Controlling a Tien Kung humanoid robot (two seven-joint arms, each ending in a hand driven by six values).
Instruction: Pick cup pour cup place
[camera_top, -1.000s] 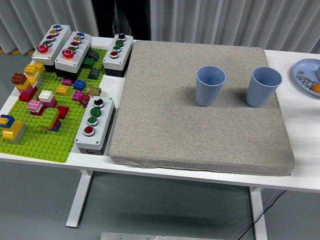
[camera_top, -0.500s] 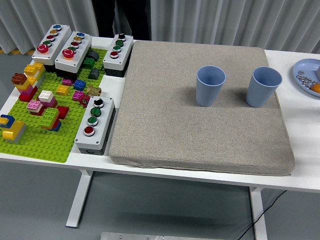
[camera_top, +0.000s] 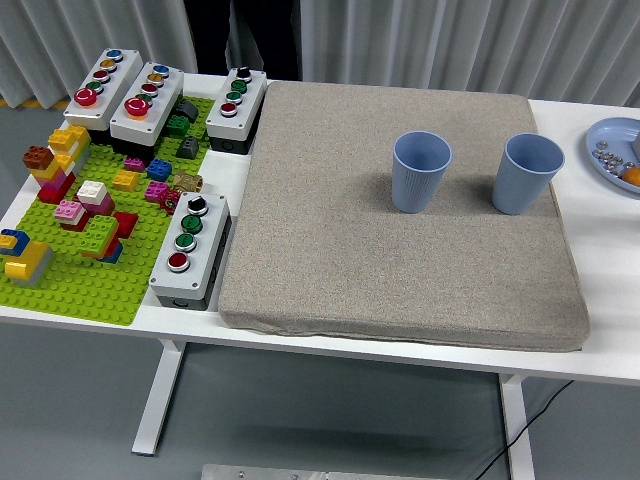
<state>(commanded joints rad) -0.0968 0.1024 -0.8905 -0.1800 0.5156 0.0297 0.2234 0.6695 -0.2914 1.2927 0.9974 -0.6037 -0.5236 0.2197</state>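
Observation:
Two blue cups stand upright on a grey mat (camera_top: 400, 270). The left cup (camera_top: 420, 172) is near the mat's middle. The right cup (camera_top: 527, 174) stands near the mat's right edge, apart from the first. I cannot see what is inside either cup. Neither of my hands appears in the head view.
A green brick baseplate (camera_top: 75, 280) with coloured bricks covers the table's left side. Several grey button boxes (camera_top: 189, 249) stand around it. A blue plate (camera_top: 612, 140) with small items sits at the far right. A person in dark clothes (camera_top: 240, 35) stands behind the table.

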